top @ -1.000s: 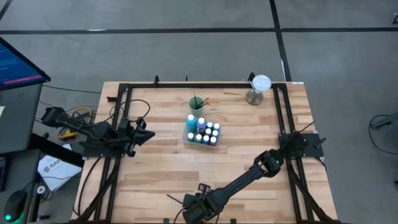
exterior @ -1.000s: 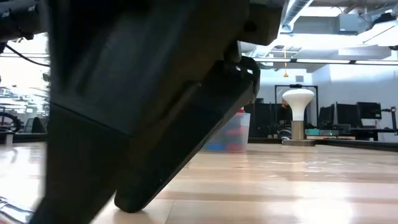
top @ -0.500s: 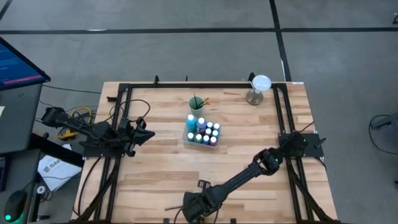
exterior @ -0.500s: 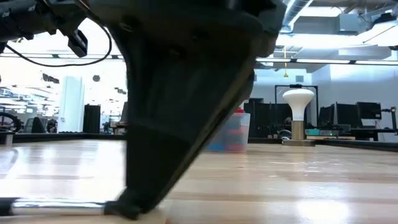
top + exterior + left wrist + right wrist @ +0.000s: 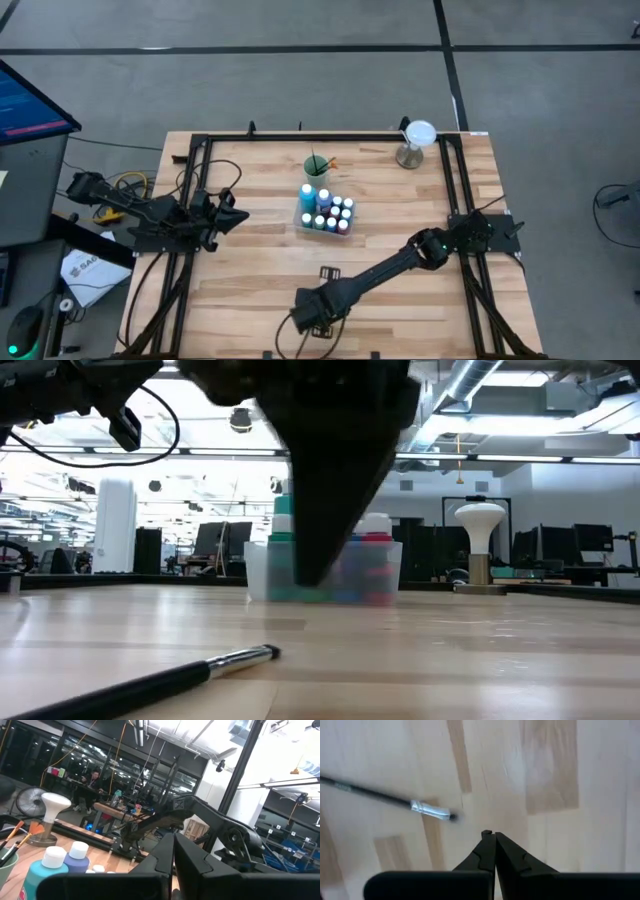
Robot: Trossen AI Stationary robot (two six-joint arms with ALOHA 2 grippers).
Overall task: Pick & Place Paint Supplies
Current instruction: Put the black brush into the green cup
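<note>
We see a pale wood table [image 5: 545, 780], smooth, slight sheen; brush [image 5: 385, 800] with matt black handle, shiny metal ferrule; clear plastic tray [image 5: 385, 565].

I see the table [image 5: 240, 290] from above with the clear tray [image 5: 325, 222] near its middle, the paint bottles [image 5: 330, 210] standing inside it. Just behind the tray sits a cup [image 5: 316, 166] with paintbrushes [image 5: 322, 161] standing in it. A stand [image 5: 415, 142] sits at the far right corner. 1 loose paintbrush [image 5: 150, 682] lies flat on the front part of the table, well apart from the tray. My right gripper [image 5: 489, 836] hangs over the front edge area, just beside that brush's tip and not touching it. My left gripper [image 5: 236, 216] waits at the left side, level with the tray.
</note>
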